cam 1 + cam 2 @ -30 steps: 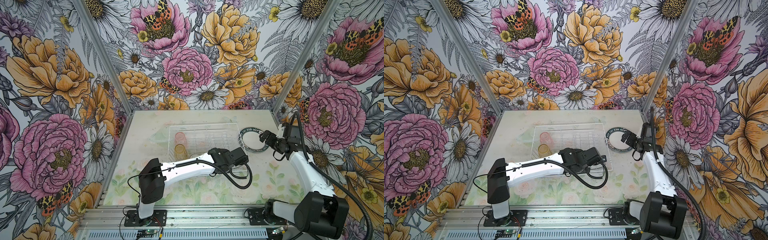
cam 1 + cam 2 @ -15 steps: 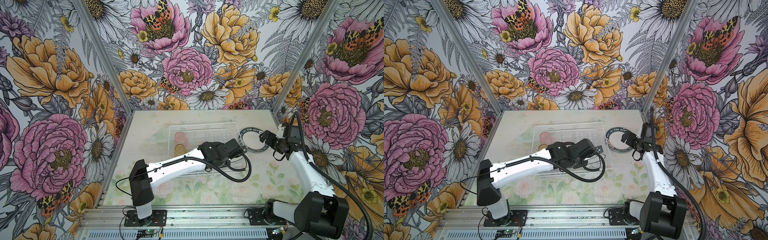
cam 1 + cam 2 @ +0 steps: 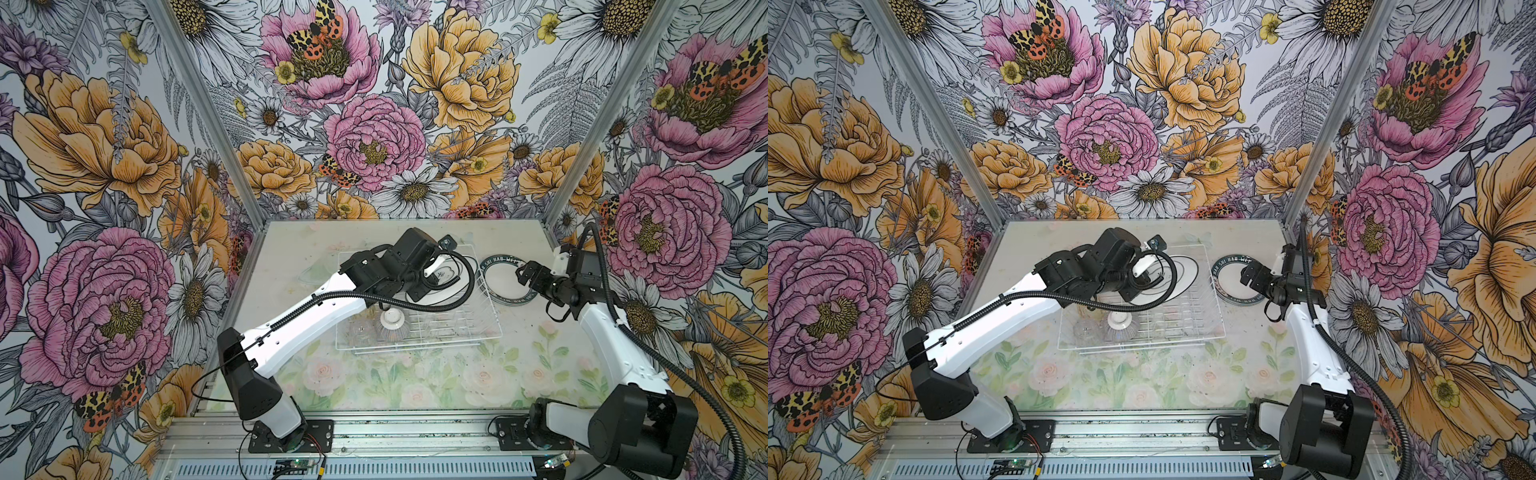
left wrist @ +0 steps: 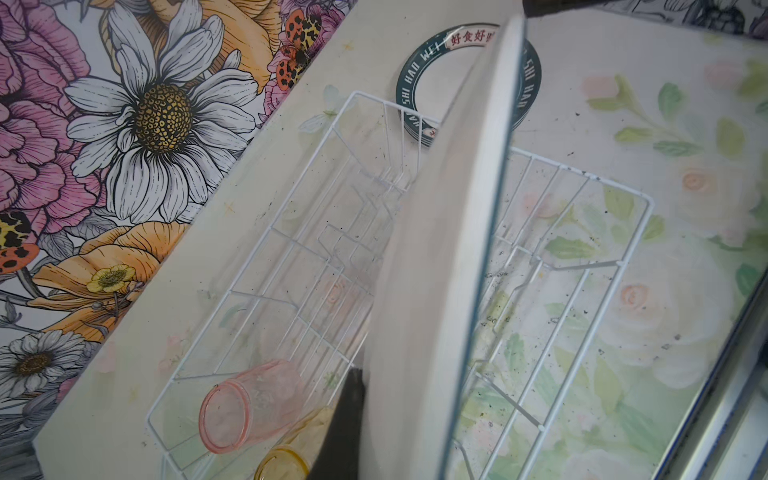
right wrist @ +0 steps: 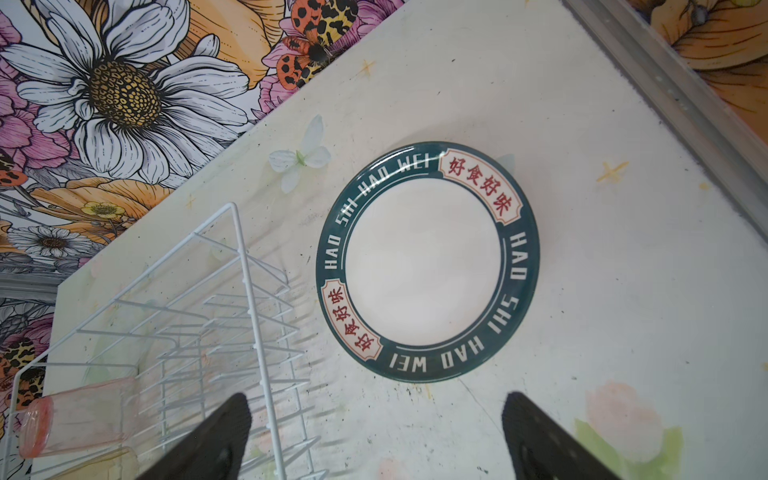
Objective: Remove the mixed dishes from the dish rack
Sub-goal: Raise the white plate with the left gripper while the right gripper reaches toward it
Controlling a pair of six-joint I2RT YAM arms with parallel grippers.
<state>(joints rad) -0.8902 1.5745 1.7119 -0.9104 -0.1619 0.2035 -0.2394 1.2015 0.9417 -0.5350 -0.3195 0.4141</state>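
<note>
The task is judged roughly half done. At the left end of the rack (image 3: 488,309), the pink tumbler (image 4: 249,405) and the amber tumbler (image 4: 286,461) are found inside, side by side. In both top views they are hidden under the left arm. Nearer the front a clear tumbler (image 3: 358,330) is left in the rack, and just right of it the bowl (image 3: 392,326), turned foot up.

Toward the middle, a plate (image 3: 1183,274) is held on edge above the rack, with the left pincer (image 3: 1145,266) clamped on its rim. No other plate is seen among the prongs, so this one is taken to be the last to come out.

To the right, just beside the rack, a stack (image 5: 428,262) of plates is laid face up on the table (image 3: 415,390); their number cannot be told. The right pincer (image 5: 378,411) is held near that stack, jaws wide apart and empty.

Left to be done, by this reading: the held plate set down, then three tumblers and the bowl lifted out.
</note>
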